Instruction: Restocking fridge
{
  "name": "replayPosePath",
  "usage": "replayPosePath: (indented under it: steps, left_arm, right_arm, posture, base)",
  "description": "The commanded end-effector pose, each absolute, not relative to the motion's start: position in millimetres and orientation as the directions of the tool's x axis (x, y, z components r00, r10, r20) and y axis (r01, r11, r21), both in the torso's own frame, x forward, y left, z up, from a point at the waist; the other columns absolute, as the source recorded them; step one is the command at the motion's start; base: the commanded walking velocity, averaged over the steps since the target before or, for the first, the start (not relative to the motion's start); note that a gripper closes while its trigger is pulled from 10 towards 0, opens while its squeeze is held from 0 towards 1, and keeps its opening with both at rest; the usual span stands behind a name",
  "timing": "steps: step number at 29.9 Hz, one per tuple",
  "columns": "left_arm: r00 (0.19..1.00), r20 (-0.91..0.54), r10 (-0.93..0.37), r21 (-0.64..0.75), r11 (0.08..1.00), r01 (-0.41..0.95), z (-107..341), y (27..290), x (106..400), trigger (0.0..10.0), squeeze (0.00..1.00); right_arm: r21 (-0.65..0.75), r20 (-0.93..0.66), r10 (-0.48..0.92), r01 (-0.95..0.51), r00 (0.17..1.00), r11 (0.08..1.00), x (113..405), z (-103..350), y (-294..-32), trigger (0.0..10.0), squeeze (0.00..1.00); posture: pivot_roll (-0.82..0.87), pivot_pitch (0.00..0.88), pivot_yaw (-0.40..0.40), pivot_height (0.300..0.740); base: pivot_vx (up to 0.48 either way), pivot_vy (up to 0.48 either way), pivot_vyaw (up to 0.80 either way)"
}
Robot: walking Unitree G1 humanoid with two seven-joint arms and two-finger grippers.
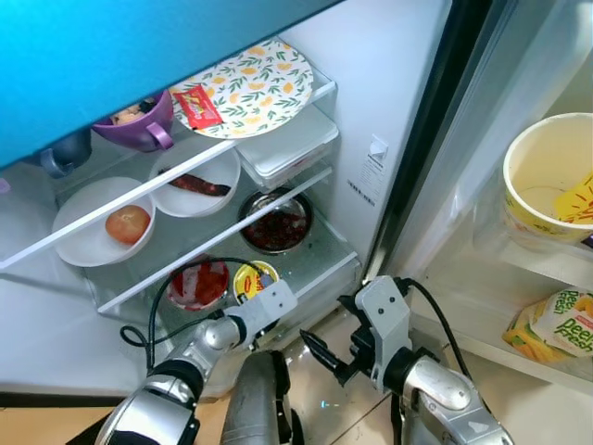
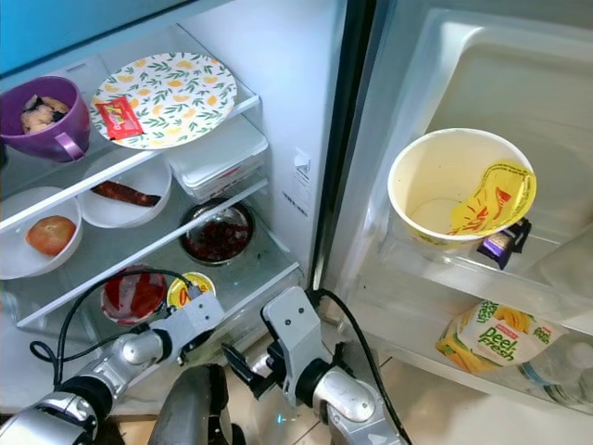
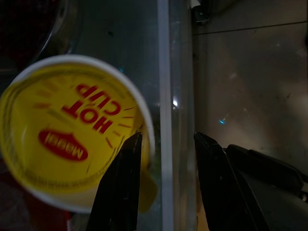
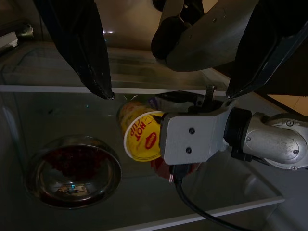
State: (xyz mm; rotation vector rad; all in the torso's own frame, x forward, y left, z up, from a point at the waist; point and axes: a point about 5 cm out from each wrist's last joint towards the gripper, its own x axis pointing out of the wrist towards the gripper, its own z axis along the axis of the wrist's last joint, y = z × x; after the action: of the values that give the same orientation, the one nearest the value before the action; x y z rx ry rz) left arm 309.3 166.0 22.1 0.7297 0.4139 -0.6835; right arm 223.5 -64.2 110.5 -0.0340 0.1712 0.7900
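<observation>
On the same glass shelf [image 1: 278,243] as the steel bowl [image 1: 275,222] of dark red food, the yellow-lidded Maggi Hot Cup [image 1: 254,279] sits on the fridge's lowest level, just beside a red-topped bowl [image 1: 197,284]. To finish this step well, the cup probably wants setting upright and fully behind the lower shelf's front edge, then a straight withdrawal so nothing catches its rim. The left gripper [image 3: 163,159] reaches in at the cup, its fingers parted: one finger [image 3: 122,183] lies against the cup's rim and the other stands clear, over the shelf edge. The right gripper [image 1: 320,352] hangs in front of the fridge, above that glass shelf, fingers spread wide and empty.
</observation>
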Motion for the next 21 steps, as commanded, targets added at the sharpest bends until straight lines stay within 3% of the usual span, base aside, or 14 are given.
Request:
replayPosePath:
  steps: [1,12,18,21]
  left_arm:
    - [0.717,-0.571,-0.4,0.496,0.528,0.689,21,176,307,10.0,0.0]
    - [0.833,-0.393,-0.389,0.612,0.566,0.553,53,168,331,10.0,0.0]
    - [0.848,-0.343,-0.405,0.618,0.582,0.528,61,165,335,10.0,0.0]
    - [0.826,-0.298,-0.479,0.577,0.598,0.556,68,158,335,10.0,0.0]
  right_arm:
    - [0.069,-0.177,0.716,-0.717,0.675,0.693,220,104,-62,10.0,0.0]
    - [0.075,-0.16,0.727,-0.726,0.668,0.684,221,105,-61,10.0,0.0]
    - [0.079,-0.155,0.734,-0.732,0.662,0.677,221,105,-59,10.0,0.0]
    - [0.078,-0.154,0.739,-0.738,0.656,0.671,223,105,-59,10.0,0.0]
  posture:
    - [-0.13,0.26,0.067,0.582]
    - [-0.13,0.259,0.066,0.582]
    - [-0.13,0.253,0.066,0.582]
    - [-0.13,0.24,0.068,0.582]
  base:
    - [0.0,0.0,0.0]
    - [0.0,0.0,0.0]
    - [0.0,0.0,0.0]
    - [0.0,0.0,0.0]
